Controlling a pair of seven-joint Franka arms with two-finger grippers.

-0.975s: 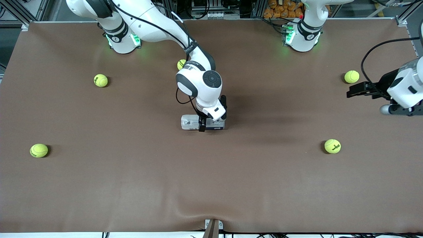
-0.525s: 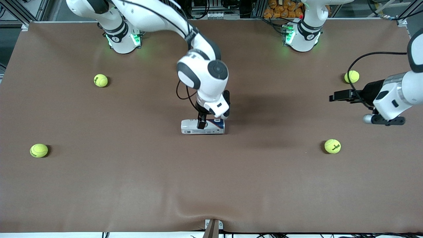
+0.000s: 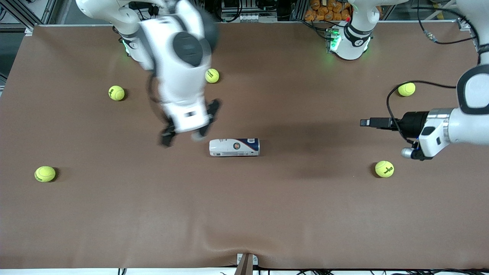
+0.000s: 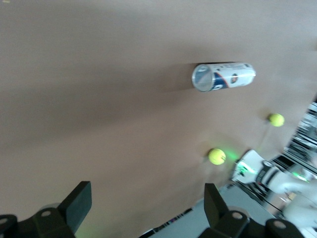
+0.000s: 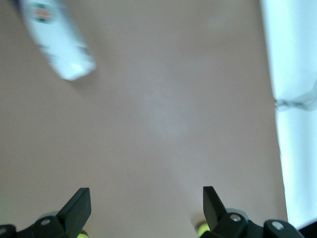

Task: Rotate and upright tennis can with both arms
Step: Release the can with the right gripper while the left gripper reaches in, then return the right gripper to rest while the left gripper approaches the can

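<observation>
The tennis can (image 3: 234, 147) lies on its side in the middle of the brown table, its dark blue band toward the left arm's end. My right gripper (image 3: 183, 138) is open and empty, up in the air over the table beside the can's white end. The right wrist view shows the can (image 5: 57, 39) well off from the open gripper (image 5: 146, 204). My left gripper (image 3: 367, 122) is open and empty, pointing slantwise down toward the can from the left arm's end. The left wrist view shows the can's open rim (image 4: 223, 77) far ahead of the gripper (image 4: 146, 203).
Several yellow-green tennis balls lie scattered: one (image 3: 212, 75) near the right arm's base, one (image 3: 116, 93) and one (image 3: 45, 173) at the right arm's end, one (image 3: 406, 89) and one (image 3: 384, 169) near the left gripper.
My right gripper rose from the can and swung away toward the right arm's end. My left gripper moved in toward the can. The can stays lying on its side.
</observation>
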